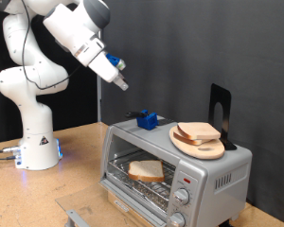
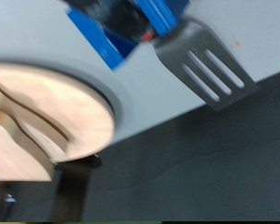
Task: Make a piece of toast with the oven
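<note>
The oven, a boxy silver-grey toaster with two round knobs, sits closest to the exterior camera, its glass door dropped open. The piece of toast, pale with a tan crust, lies on the wire rack inside. On the oven's flat metal top rest a round wooden plate stacked with more bread slices, a blue holder and an upright black stand. The white Franka arm rises from its base at the exterior view's left and bends over, its gripper hanging in open air above the blue holder, touching nothing. Whether its fingers are apart cannot be told. The wrist view shows a grey slotted spatula blade beside the blue holder.
</note>
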`<state>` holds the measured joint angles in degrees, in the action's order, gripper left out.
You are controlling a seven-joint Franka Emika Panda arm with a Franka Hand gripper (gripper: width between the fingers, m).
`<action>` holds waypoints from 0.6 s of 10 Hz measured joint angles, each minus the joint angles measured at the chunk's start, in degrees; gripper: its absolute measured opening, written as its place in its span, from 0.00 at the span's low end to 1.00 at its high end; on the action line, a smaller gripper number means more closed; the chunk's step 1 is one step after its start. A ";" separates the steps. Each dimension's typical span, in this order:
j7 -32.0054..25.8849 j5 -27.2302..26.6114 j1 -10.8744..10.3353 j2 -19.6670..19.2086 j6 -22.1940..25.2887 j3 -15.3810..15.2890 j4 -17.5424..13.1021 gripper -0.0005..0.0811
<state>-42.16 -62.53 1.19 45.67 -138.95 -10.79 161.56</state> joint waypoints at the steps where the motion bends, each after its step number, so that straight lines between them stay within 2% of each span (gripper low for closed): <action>1: 0.50 1.24 1.52 0.94 1.72 1.58 0.78 1.00; 4: 0.29 6.78 6.70 2.01 8.17 6.63 1.26 1.00; 6: -2.20 8.01 8.63 2.59 11.04 10.18 1.28 1.00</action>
<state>-44.36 -54.52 9.82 48.26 -127.91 -0.61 162.84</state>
